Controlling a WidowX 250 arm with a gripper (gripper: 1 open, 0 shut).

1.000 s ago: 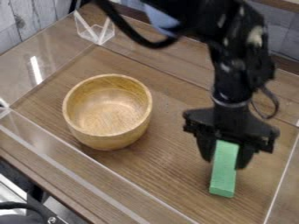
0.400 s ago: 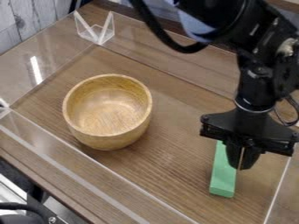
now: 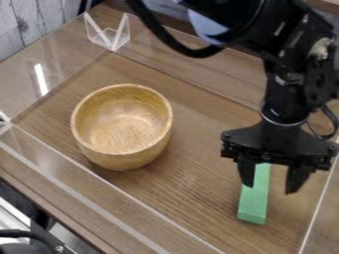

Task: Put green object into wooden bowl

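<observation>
Green object (image 3: 255,196): flat elongated bar, matte, plain bright green, squared-off ends. Lies flat on the worktop (image 3: 185,179), at the robot arm (image 3: 276,99) side of the bowl, well apart from it, not inside. Far end runs up by the pincer (image 3: 276,179) and is partly covered by it; near end is in plain view.

Pincer: black, chunky, angular housing with blocky dark fingers pointing down over the bar's far end. Fingers look spread, one to each side. Contact with the bar: can't tell.

Wooden bowl (image 3: 122,126): round, light tan, thick smooth rim, curved walls, visible grain. Upright, inside bare, some shading along the inner wall.

Worktop: brown wood, long straight plank seams, fine grain, slight sheen.

Also there: small clear angular piece (image 3: 109,33) beyond the bowl, see-through faces with bright edges. Black cable (image 3: 166,35) loops down in a smooth curve beside the arm. More dark cabling (image 3: 30,238) in the near corner, thin round strands, partly cut off by the frame.
</observation>
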